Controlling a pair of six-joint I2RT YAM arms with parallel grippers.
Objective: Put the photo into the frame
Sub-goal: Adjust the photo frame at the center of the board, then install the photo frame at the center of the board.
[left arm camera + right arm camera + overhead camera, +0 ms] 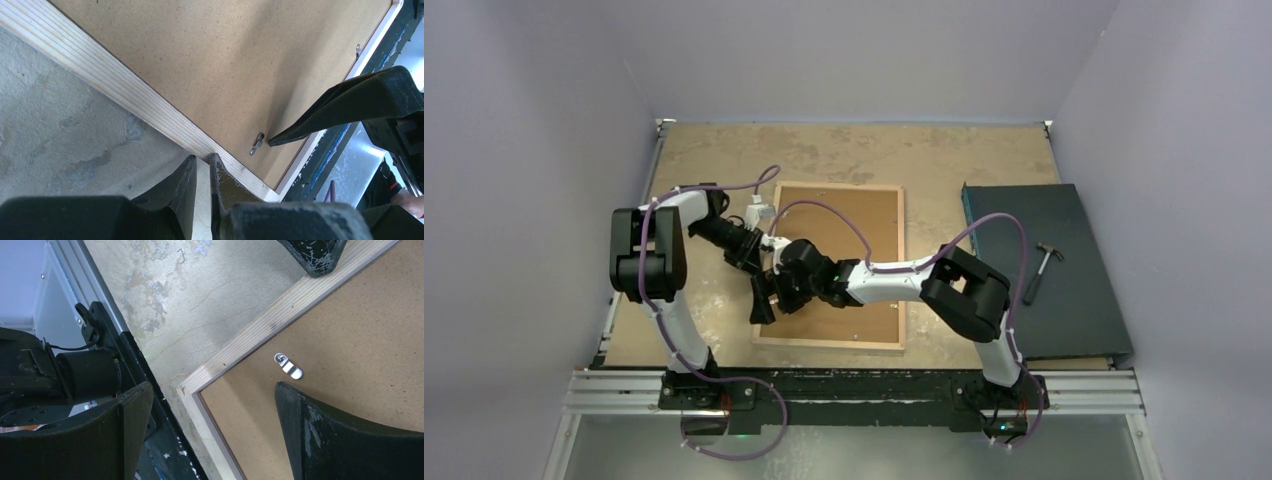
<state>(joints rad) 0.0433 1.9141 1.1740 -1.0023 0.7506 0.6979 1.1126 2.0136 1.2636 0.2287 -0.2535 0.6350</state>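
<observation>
At the middle of the table [844, 150] lies the frame [839, 186], back up, its light wood rails showing. It is the one holder in the scene, and the plain brown backing board [864, 215] fills its opening edge to edge. The photo shows in no view. My guess is that it sits under the board, but nothing confirms it. On the right lies a dark mat [1074, 300] with a hammer [1044, 265] on it, well apart from the work.

Both arms meet at the frame's near left corner. The right gripper [212, 390] has its fingers spread wide, straddling that corner. One finger hangs over the board and the other is out past the rail. The left gripper [201, 162] has its fingers pressed almost together with only a slit between, nothing pinched, and its tips are at the left rail.

Just ahead of the right finger sits a small metal turn clip [288, 365]. It lies flat on the board and does not reach the rail.

The step in hand looks like working the backing clips. The next move calls for a fingertip set against that small tab to swivel it. The left arm would steady the rail so the frame does not slide.
</observation>
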